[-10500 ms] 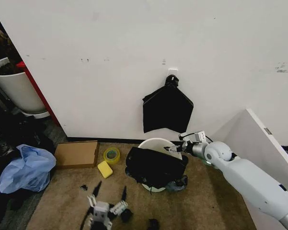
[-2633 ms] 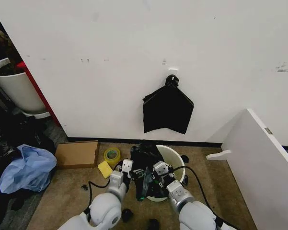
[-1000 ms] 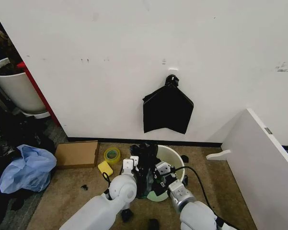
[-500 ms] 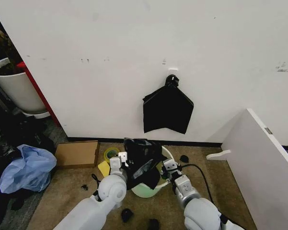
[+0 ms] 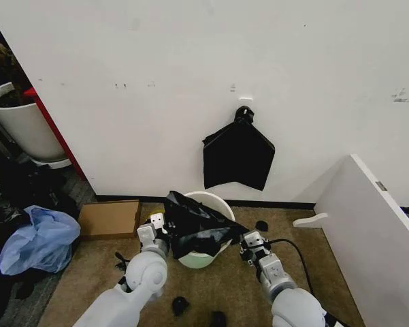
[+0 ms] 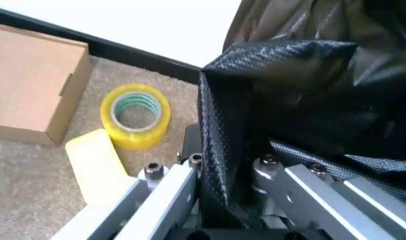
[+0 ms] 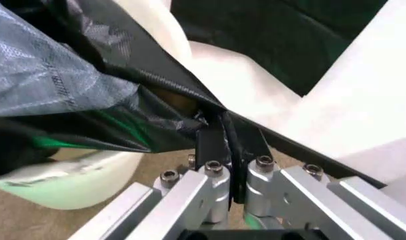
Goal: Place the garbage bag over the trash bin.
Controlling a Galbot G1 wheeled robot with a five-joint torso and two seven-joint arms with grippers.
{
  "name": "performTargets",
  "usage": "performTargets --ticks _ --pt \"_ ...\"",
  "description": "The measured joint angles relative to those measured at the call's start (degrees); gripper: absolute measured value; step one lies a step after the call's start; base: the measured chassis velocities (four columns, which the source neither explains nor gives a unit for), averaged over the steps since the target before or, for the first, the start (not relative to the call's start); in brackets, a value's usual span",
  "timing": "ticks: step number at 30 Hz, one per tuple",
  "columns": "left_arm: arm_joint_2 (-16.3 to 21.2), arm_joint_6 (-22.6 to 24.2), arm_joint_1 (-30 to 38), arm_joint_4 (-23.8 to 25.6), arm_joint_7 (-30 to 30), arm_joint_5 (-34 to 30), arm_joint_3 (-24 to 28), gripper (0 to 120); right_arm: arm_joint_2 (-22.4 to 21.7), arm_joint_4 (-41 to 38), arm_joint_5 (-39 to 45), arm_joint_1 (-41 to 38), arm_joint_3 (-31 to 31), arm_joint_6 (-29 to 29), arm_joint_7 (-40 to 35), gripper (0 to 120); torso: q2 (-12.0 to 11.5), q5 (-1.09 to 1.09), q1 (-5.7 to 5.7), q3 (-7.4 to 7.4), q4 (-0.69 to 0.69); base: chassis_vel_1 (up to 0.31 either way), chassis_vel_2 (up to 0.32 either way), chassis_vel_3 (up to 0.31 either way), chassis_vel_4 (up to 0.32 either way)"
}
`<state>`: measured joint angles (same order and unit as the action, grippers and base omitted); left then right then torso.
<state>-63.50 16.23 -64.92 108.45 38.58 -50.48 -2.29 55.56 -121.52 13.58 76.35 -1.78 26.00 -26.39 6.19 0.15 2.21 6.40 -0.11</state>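
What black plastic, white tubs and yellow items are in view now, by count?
Black plastic: 2, the garbage bag and a hanging bundle.
White tubs: 2, the trash bin and a larger tub.
Yellow: 2, tape roll, sponge.
Total: 6.

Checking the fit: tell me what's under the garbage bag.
The trash bin sits under the garbage bag, stretched between left claw and right claw. Its inside is only partly covered.

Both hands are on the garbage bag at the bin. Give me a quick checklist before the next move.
1. Left hand gripping the garbage bag: ok, film pinched between its fingers.
2. Right hand gripping the bag edge: ok.
3. Bag stretched between the two hands above the trash bin: ok.
4. Bag mouth around the bin rim: not ok, far rim bare.
5. Bin upright: ok.
6. Tape roll apart from the left hand: ok.
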Motion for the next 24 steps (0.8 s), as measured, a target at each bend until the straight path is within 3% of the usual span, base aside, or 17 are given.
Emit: performTargets --ticks 6,8,11,18,19,24 --pt "0.48 -0.03 -0.92 0.79 -0.61 0.83 -0.46 3 0.0 -0.33 -0.55 0.37 -0.45 -0.33 0.25 0 0.0 0.0 0.0 0.0 0.0 0.0 0.0 0.0 0.0" --pt "0.78 0.07 -1.52 1.21 -1.26 2.13 -0.47 3 -0.35 -1.0 -2.04 1.12 -0.37 -1.95 2.04 5 0.0 0.0 0.0 0.0 -0.01 0.0 0.0 0.0 0.0" --pt "1.27 0.59 -2.78 2.26 -2.01 3.85 -0.5 3 -2.15 -2.46 -7.24 3.06 0.25 -8.69 7.96 19 0.0 0.0 0.0 0.0 0.0 0.0 0.0 0.0 0.0" --pt "1.66 1.07 -3.76 3.06 -2.3 4.59 -0.94 3 -4.37 -4.58 -12.38 4.24 0.41 -15.01 12.94 39 0.0 -0.01 0.01 0.0 0.0 0.0 0.0 0.0 0.0" --pt "1.9 1.17 -4.1 3.45 -2.74 4.9 -0.99 3 -4.82 -4.44 -14.95 3.67 0.32 -17.19 14.34 46 0.0 0.0 0.01 0.0 -0.01 0.0 0.0 0.0 0.0" --pt "2.52 1.28 -5.03 4.58 -4.47 6.34 -0.73 3 -5.2 -2.7 -17.64 0.14 -0.85 -18.05 16.78 61 0.0 0.0 0.01 0.01 0.0 0.0 0.0 0.0 0.0"
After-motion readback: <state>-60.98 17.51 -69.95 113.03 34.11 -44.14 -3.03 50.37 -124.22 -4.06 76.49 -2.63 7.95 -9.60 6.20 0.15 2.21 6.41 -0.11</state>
